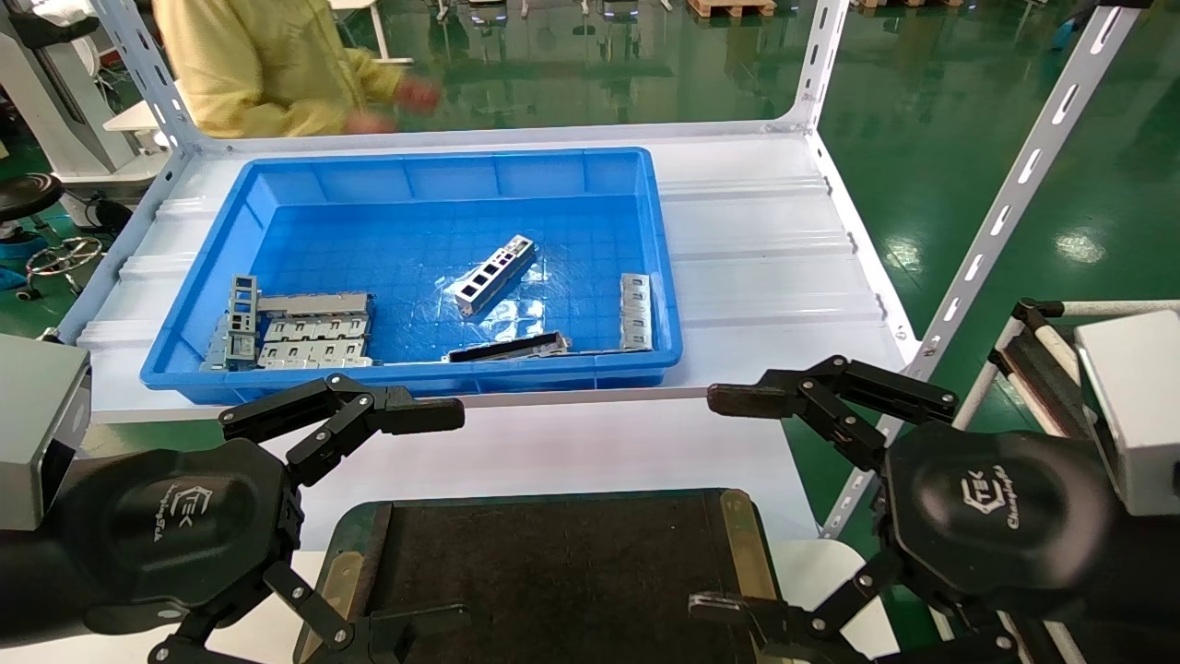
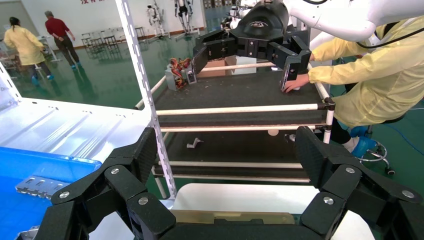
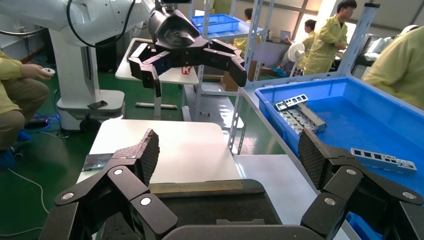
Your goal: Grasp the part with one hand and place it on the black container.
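Observation:
The part [image 1: 493, 274], a slim silver strip with a row of rectangular cut-outs, lies slanted in the middle of the blue bin. A strip of this kind also shows in the right wrist view [image 3: 383, 160]. The black container [image 1: 553, 572] sits at the near edge, below both hands; its brass strip shows in the left wrist view [image 2: 225, 216] and its black surface in the right wrist view [image 3: 210, 205]. My left gripper [image 1: 433, 516] [image 2: 227, 152] is open and empty at the container's left. My right gripper [image 1: 728, 503] [image 3: 231, 152] is open and empty at its right.
The blue bin [image 1: 415, 380] also holds a grey stack of stamped plates [image 1: 304, 332], a thin dark strip [image 1: 512, 348] and another silver strip [image 1: 635, 311] by its right wall. A person in yellow [image 1: 267, 65] stands behind. A slotted shelf upright [image 1: 1005, 203] rises at the right.

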You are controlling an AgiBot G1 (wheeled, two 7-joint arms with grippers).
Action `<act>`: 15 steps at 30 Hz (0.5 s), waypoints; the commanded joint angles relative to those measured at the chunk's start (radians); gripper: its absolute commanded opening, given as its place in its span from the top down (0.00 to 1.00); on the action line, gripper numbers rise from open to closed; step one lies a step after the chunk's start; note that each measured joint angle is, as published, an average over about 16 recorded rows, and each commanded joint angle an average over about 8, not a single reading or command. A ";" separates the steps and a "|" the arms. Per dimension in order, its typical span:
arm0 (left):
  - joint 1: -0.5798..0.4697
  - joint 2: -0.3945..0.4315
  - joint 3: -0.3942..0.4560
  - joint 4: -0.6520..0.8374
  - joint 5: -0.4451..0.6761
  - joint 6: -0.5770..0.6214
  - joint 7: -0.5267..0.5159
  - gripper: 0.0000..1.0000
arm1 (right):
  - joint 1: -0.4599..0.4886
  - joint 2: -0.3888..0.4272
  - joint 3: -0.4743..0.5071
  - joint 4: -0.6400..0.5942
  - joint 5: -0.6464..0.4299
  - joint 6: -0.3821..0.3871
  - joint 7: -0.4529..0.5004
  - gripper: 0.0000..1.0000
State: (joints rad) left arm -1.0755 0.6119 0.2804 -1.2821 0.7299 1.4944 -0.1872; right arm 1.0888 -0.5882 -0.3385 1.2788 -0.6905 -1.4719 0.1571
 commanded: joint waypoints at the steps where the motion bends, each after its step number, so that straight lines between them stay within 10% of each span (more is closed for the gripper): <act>1: 0.000 0.000 0.000 0.000 0.000 0.000 0.000 0.00 | 0.000 0.000 0.000 0.000 0.000 0.000 0.000 0.00; 15: 0.000 0.000 0.000 0.000 0.000 0.000 0.000 0.00 | 0.000 0.000 0.000 0.000 0.000 0.000 0.000 0.00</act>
State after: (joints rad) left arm -1.0767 0.6119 0.2801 -1.2806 0.7311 1.4933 -0.1864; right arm 1.0888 -0.5883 -0.3385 1.2786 -0.6905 -1.4720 0.1571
